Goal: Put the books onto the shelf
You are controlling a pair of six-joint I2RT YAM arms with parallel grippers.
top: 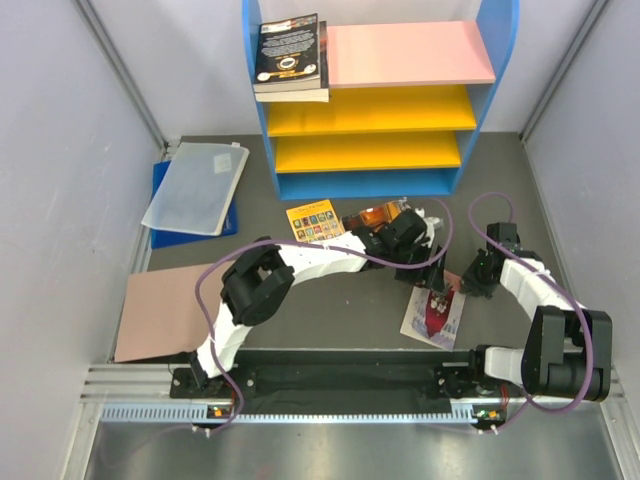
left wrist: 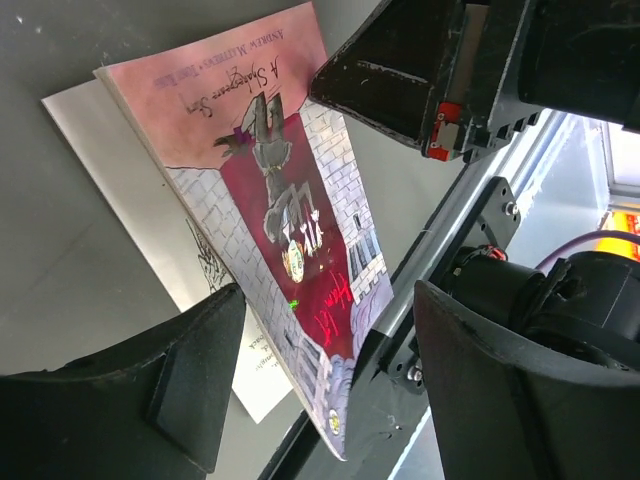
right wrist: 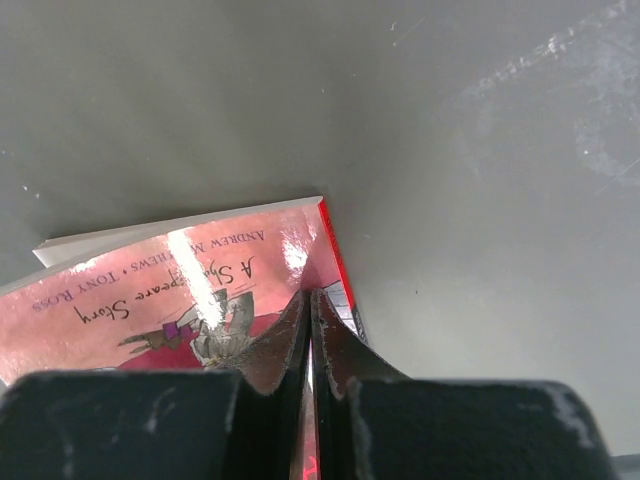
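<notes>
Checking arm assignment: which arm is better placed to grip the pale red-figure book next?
Left. The left end effector is open with an edge of the pale book between its fingers; the right end effector is shut, tips pressing the cover.

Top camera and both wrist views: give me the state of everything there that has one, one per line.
pale book: tilted, one edge lifted
right gripper: shut on the pale book
left gripper: open, astride the pale book's raised edge
black book: lying flat, topmost on the shelf
yellow book: flat on the table
orange-glow book: flat, partly under the left arm
</notes>
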